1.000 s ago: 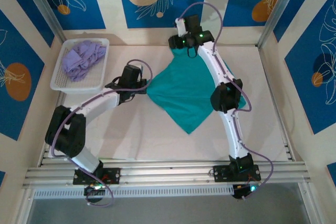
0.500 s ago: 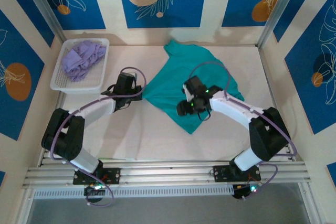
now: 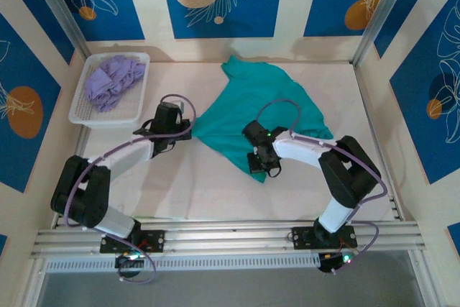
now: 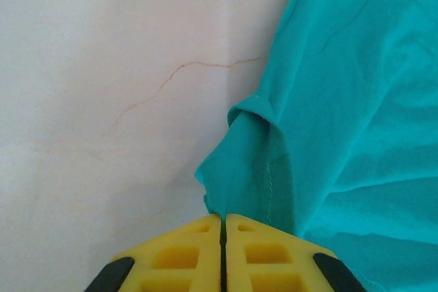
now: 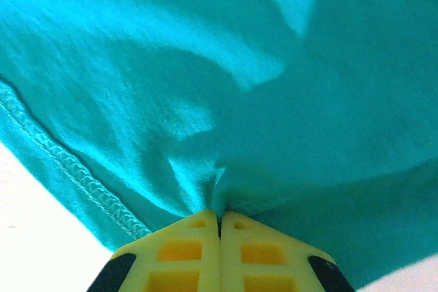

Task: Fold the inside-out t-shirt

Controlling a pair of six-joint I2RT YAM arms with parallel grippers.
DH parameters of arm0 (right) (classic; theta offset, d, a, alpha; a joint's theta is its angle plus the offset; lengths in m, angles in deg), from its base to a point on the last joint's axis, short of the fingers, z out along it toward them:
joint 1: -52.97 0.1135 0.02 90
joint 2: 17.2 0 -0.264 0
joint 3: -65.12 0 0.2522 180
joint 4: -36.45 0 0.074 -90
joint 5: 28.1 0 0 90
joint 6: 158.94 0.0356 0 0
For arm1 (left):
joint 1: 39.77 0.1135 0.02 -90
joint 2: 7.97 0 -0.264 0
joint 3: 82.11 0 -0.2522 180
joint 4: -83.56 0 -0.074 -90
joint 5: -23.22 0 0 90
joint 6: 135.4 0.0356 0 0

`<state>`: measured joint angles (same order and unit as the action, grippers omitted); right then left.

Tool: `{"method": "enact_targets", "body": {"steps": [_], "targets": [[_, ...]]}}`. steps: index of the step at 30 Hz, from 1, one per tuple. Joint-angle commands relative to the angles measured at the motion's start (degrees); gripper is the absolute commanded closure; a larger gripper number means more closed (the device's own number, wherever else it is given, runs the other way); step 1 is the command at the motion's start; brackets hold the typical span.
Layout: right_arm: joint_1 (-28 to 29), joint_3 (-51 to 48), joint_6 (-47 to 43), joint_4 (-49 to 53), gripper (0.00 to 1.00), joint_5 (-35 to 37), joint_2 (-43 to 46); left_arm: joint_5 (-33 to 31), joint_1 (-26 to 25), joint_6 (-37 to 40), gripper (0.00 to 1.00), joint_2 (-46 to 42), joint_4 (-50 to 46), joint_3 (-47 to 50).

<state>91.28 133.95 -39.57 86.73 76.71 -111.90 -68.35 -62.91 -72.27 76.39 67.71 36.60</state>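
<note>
On table (image 3: 215, 192), teal t-shirt (image 3: 269, 102) pinched by left end effector (image 4: 222, 218), right end effector (image 5: 219, 214)

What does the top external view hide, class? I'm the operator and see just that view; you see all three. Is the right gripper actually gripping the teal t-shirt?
Observer: Yes. In the right wrist view, the right gripper is shut, with the t-shirt puckered into its tips.
Operator: Is the pinch near an edge?
Observer: Yes, a stitched hem runs close beside it.
Operator: And the left gripper?
Observer: The left gripper is shut too, with a bunched fold of fabric at its tips, next to bare table.
</note>
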Motion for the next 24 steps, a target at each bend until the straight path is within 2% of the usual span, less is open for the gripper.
{"method": "enact_targets", "body": {"steps": [1,4,6,11,16,19,22,24], "targets": [[-2.38,-1.41,-1.20,4.84,1.00,0.59,8.36,0.86,0.72,-0.54,0.84,-4.53,-0.83,4.95],[-6.76,-2.20,-2.91,6.50,1.00,-2.67,16.17,6.46,0.64,-1.16,0.67,-7.44,-1.44,9.60],[-10.62,-2.57,-4.04,6.47,1.00,-6.18,19.86,8.00,0.63,-0.77,0.56,-10.01,-3.19,11.00],[-16.96,-2.71,-6.39,4.55,1.00,-12.42,22.45,10.36,0.12,5.80,0.41,-12.82,-4.63,10.39],[-20.10,-1.81,-8.00,4.23,1.00,-12.89,22.79,8.25,-3.54,11.13,0.39,-4.62,-11.37,2.69],[-20.98,-2.06,-8.27,3.63,1.00,-13.61,23.15,3.75,-6.44,13.14,0.39,-0.81,-12.69,-0.06],[-21.09,-2.39,-8.24,2.97,1.00,-14.52,23.07,-3.07,-6.50,14.08,0.42,2.57,-13.46,-2.38],[-21.16,-2.63,-8.39,2.74,1.00,-14.66,22.98,-5.37,-6.41,15.05,0.46,5.43,-13.50,-4.42]]}}
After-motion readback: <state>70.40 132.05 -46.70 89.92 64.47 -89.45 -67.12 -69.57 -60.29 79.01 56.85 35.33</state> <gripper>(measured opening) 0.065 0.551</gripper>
